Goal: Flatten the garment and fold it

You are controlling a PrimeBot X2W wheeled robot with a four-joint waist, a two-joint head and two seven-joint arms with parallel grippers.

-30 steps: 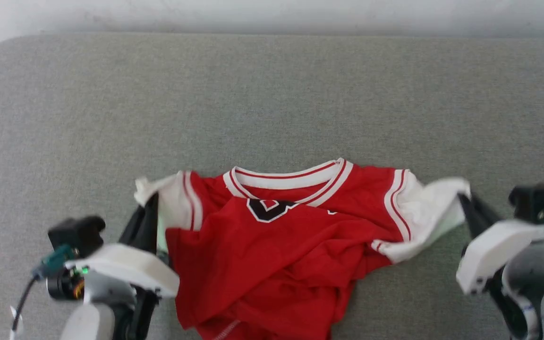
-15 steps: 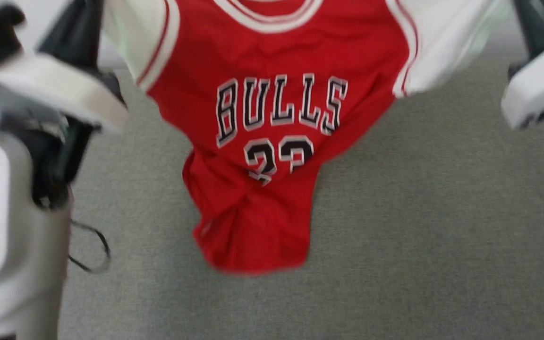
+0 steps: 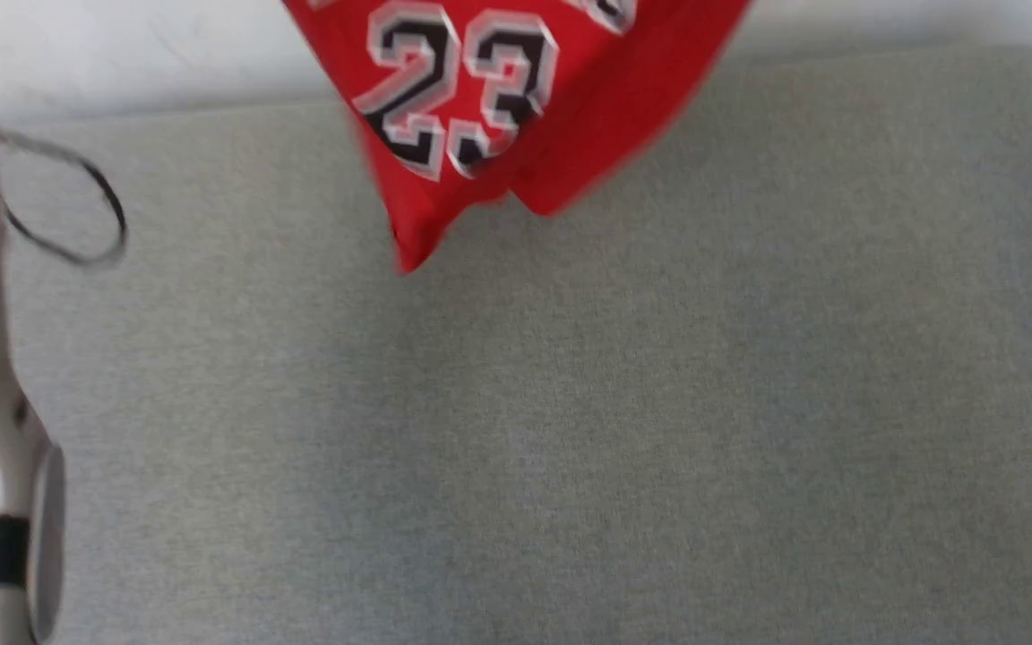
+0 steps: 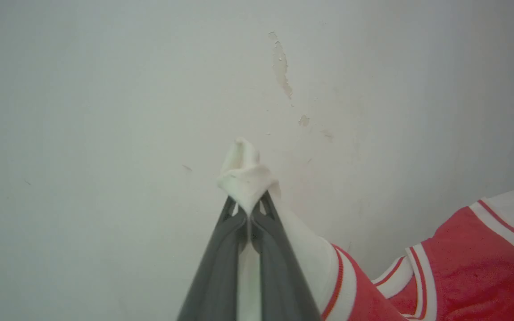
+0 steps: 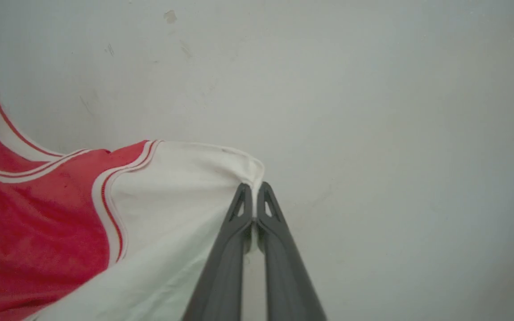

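Your head view gives the garment [image 3: 516,107] hanging over the grey mat [image 3: 570,430]; the wrist views add the left gripper [image 4: 249,213] and right gripper [image 5: 253,196], each clamped on a white sleeve.

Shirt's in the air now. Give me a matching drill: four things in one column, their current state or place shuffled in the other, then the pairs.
1 left gripper
2 right gripper
3 garment
4 work surface

A red, hanging in the air, number 23 showing
B shut on the rim of a spread white sleeve
C grey, lying beneath the hanging cloth
D shut on a bunched white sleeve end that pokes past its fingertips

Pairs: 1-D, 2-B, 3-A, 4-C
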